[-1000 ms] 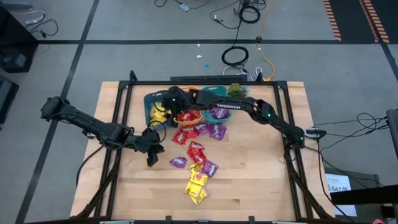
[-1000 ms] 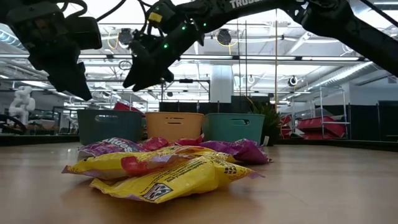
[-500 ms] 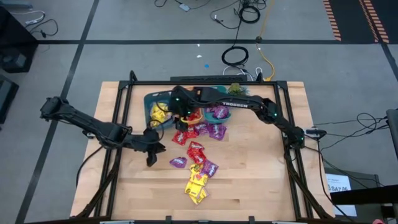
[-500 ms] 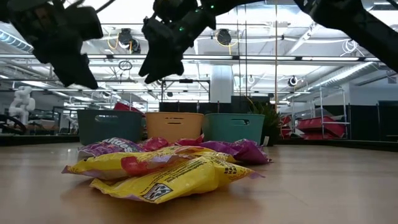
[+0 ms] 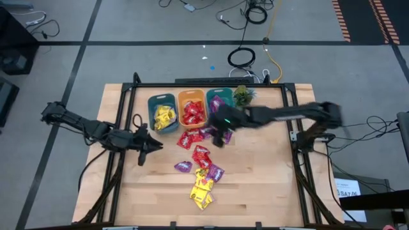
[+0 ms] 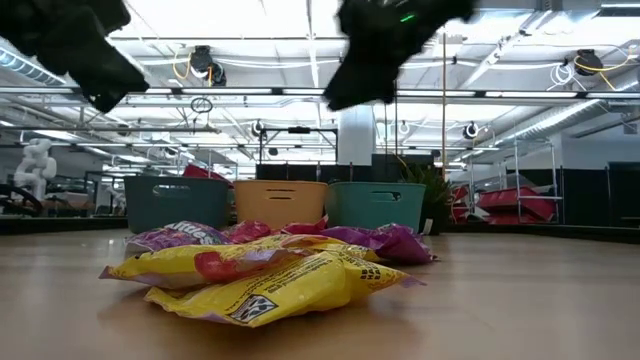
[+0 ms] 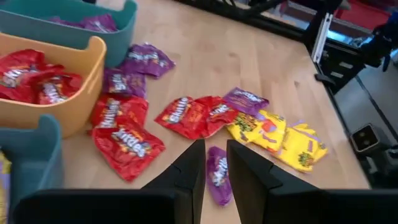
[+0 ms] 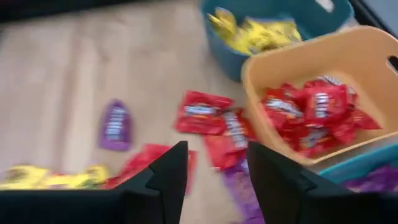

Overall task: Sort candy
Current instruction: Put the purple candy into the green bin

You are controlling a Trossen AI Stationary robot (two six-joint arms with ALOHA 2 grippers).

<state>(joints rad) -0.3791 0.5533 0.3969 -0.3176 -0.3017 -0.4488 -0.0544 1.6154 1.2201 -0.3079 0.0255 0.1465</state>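
Red, purple and yellow candy packets (image 5: 202, 167) lie loose in the middle of the wooden table (image 5: 268, 185), in a ragged line running from just in front of the bins toward the table's near edge. The red packets (image 7: 186, 116) and some purple ones lie nearest the bins; a single purple packet (image 5: 183, 166) lies a little apart on the left arm's side; the yellow packets (image 5: 202, 190) lie at the near end of the line.

Three bins stand side by side at the far edge. The left teal bin (image 5: 162, 115) holds yellow candy, the orange bin (image 5: 192, 112) holds red candy, and the right teal bin (image 5: 217, 102) holds purple candy. A small green plant (image 5: 243, 94) stands just beside the right teal bin.

The right gripper (image 5: 220, 135) hangs above the red and purple packets in front of the bins; in its wrist view its fingers (image 8: 168, 174) stand apart with nothing between them. The left gripper (image 5: 142, 152) is above bare wood, beside the loose pile; in its wrist view its fingers (image 7: 189, 171) leave only a narrow gap and hold nothing, with the single purple packet showing on the table beyond them.
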